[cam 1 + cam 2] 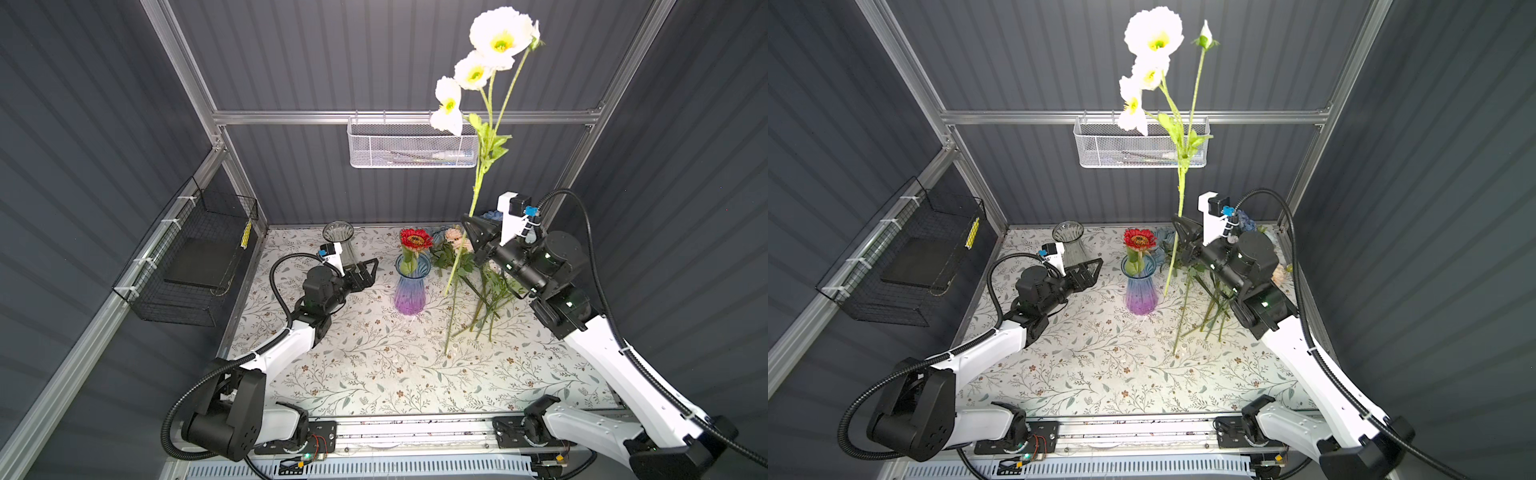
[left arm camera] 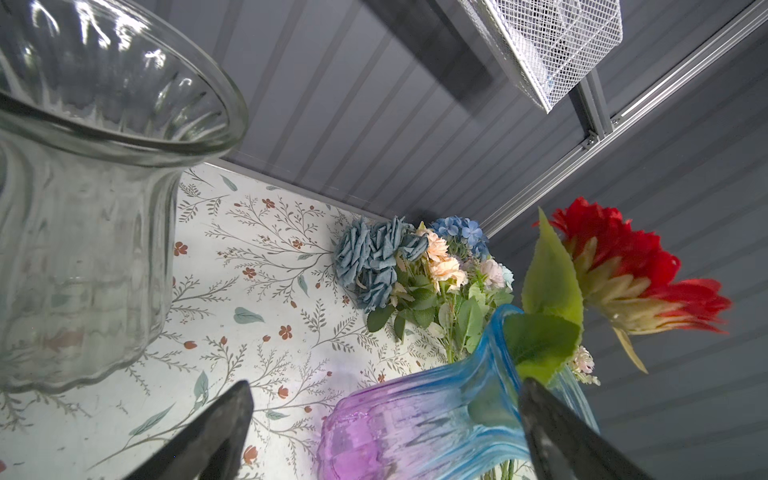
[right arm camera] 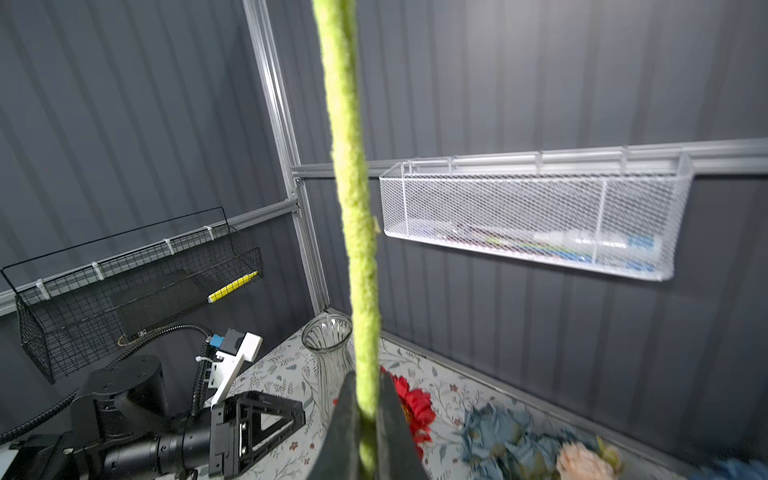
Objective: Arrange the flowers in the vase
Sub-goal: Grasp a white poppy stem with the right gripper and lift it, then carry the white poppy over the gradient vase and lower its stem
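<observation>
A blue-to-purple glass vase (image 1: 410, 286) (image 1: 1141, 286) (image 2: 436, 419) stands mid-table with one red flower (image 1: 415, 240) (image 1: 1139, 239) (image 2: 623, 266) in it. My right gripper (image 1: 470, 225) (image 1: 1179, 227) (image 3: 368, 399) is shut on the fuzzy green stem (image 3: 353, 208) of a tall spray of white flowers (image 1: 500, 35) (image 1: 1154, 33), held nearly upright. The stem's lower end hangs just right of the vase. More flowers (image 1: 478, 286) (image 1: 1208, 299) (image 2: 415, 266) lie in a pile at the back right. My left gripper (image 1: 370, 268) (image 1: 1094, 268) (image 2: 386, 386) is open, empty, left of the vase.
A clear ribbed glass vase (image 1: 338, 237) (image 1: 1068, 237) (image 2: 83, 208) (image 3: 328, 345) stands behind my left gripper. A white mesh basket (image 1: 411, 143) (image 3: 540, 216) hangs on the back wall, a black wire basket (image 1: 195, 266) on the left wall.
</observation>
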### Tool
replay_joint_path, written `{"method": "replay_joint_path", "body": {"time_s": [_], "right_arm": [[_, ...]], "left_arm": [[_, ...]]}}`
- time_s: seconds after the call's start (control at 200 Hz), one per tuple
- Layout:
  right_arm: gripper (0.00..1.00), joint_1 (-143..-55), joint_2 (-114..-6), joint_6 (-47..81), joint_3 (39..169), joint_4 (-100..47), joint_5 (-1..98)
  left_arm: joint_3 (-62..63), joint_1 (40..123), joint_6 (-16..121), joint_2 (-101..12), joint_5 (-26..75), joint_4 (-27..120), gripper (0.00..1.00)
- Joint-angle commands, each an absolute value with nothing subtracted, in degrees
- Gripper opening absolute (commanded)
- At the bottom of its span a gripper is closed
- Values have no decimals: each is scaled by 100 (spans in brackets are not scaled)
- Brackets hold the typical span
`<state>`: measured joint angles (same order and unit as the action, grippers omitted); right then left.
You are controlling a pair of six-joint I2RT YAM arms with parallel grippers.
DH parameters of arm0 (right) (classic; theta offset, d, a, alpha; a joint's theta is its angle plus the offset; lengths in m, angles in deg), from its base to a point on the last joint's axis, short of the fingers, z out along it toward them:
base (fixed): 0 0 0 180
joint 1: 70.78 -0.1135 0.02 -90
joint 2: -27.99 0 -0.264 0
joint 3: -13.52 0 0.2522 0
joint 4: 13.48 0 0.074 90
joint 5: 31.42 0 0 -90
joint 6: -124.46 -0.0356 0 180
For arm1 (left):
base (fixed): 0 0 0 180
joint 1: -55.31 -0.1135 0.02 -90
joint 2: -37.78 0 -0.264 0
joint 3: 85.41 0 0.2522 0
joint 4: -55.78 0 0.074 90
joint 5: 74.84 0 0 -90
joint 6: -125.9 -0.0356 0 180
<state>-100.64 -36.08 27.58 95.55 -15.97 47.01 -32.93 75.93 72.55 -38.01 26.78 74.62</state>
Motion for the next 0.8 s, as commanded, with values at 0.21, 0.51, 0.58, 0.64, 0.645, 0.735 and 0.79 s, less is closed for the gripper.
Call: {"method": "replay_joint_path", "body": {"time_s": [0.21, 0.51, 0.58, 0.64, 0.645, 0.735, 0.79], "right_arm": [[0, -10640, -4500, 4089, 9958, 205, 5018], [0, -10739, -5061, 4253, 9615, 1075, 4908], [0, -10784, -5155, 4200, 9486, 1239, 4880], [0, -10832, -5218, 4170, 9394, 1289, 4872], [0, -10840, -5217, 4164, 9388, 1291, 4873], [0, -10933, -5298, 4179, 9251, 1293, 4908], [0, -10998, -5335, 4225, 9155, 1288, 4947]], "left_arm": [[-3469, 7552, 7003, -3382, 2549, 7217, 99], [-3568, 7535, 6836, -3210, 2485, 7006, 99], [-3570, 7535, 6801, -3199, 2500, 7005, 99], [-3568, 7535, 6723, -3178, 2591, 7069, 99], [-3565, 7535, 6712, -3180, 2612, 7072, 99], [-3570, 7535, 6567, -3131, 2897, 7216, 99], [-3551, 7535, 6453, -3080, 3138, 7294, 100]]}}
